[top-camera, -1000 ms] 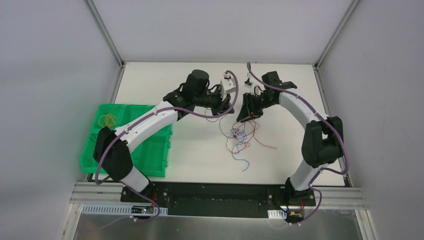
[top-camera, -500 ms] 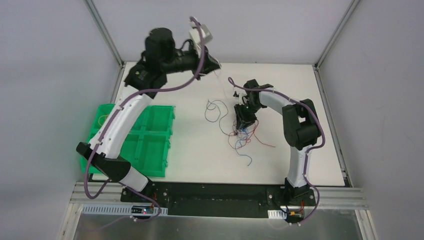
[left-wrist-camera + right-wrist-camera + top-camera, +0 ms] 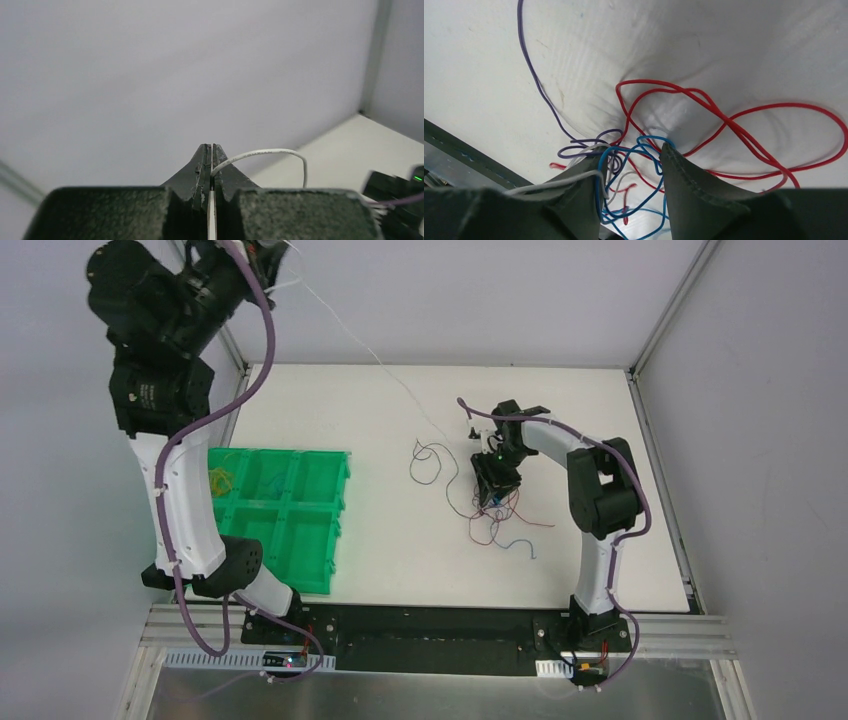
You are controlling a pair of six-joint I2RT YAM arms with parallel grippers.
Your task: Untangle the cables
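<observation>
Since half a second earlier, the left arm had swung up and back toward the far left corner, and the white cable (image 3: 380,365) had been drawn out taut behind it. That cable ran in one long straight line, slanting from high at the far left down toward the near right, where it reached the tangle (image 3: 495,520) in the middle of the table (image 3: 400,550). I saw the left gripper (image 3: 211,150) clenched tight on the white cable, whose free end curled out to the right of the closed jaws.

The left arm stood almost fully stretched upward, wrist pointing at the back wall. The right arm was folded at the elbow, its wrist pointing straight down over the tangle. The right gripper (image 3: 633,149) had its jaws parted, tips on the table, straddling loops of blue cable (image 3: 649,139), white and purple cable (image 3: 531,75) without pinching them. Loops of red cable (image 3: 724,120) sprawled just beyond its fingers. A yellow cable (image 3: 215,480) lay coiled in a far compartment of the green bin (image 3: 300,452).
</observation>
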